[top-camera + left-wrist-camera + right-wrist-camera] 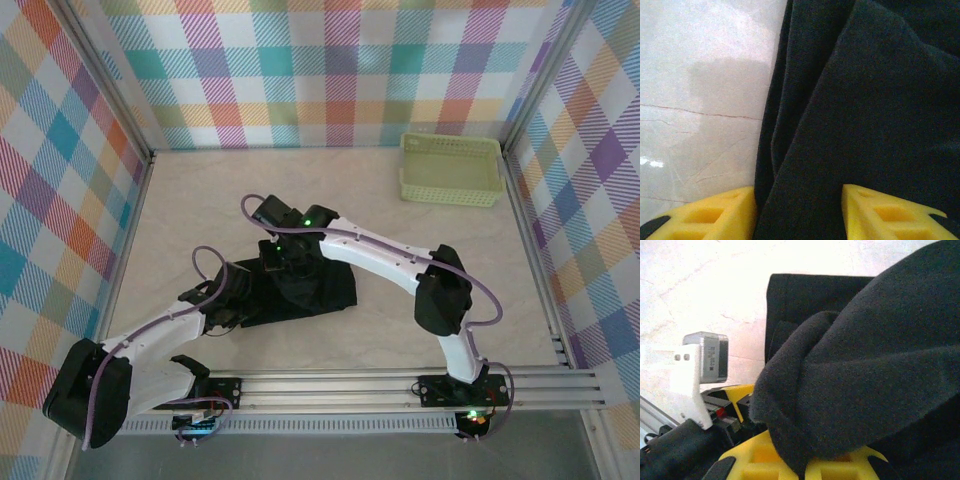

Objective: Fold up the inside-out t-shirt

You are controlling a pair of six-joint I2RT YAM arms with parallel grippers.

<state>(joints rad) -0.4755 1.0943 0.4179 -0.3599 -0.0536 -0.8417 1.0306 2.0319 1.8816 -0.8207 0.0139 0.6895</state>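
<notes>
The inside-out t-shirt (310, 290) lies as a black, partly folded heap in the middle of the table. My left gripper (232, 305) is down at its left edge. In the left wrist view the yellow fingers (715, 215) stand half apart with a thick fold of the shirt (865, 100) filling the gap of the gripper (799, 210); I cannot see whether they squeeze it. My right gripper (283, 262) reaches over the shirt's far left part. It is shut (807, 462) on a bunched fold of the shirt (880, 350), which bulges up over its fingers.
A pale green basket (450, 168) stands at the back right. Bare marbled table (700, 100) lies left of the shirt. Checked walls close three sides. The left arm's wrist camera (705, 365) sits close beside the right gripper.
</notes>
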